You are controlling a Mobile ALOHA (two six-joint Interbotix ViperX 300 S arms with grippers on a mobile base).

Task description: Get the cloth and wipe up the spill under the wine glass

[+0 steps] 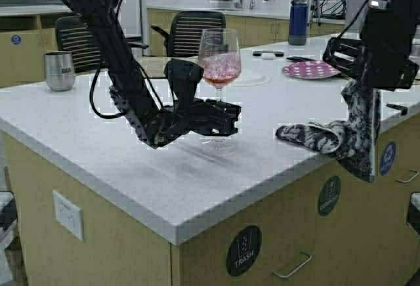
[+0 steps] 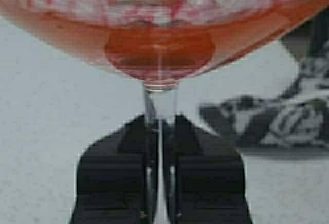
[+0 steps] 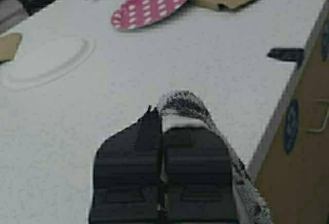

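While the left pincer (image 2: pixel 160 183) grips it, the wine glass (image 1: pixel 219 69) stands upright.

white counter (image 1: pixel 131 161) bears a steel tumbler (image 1: pixel 59 71); pink dotted plate (image 1: pixel 311 69); the cloth's (image 1: pixel 315 136) trailing end.

We saw a white counter (image 1: pixel 131 148), a clear glass (image 1: pixel 220 60) with pinkish-red contents, a cloth (image 1: pixel 354 132) in black-and-grey floral on white, a pink plate (image 1: pixel 310 69) with white dots, a blue bottle (image 1: pixel 298 20), and black grippers.
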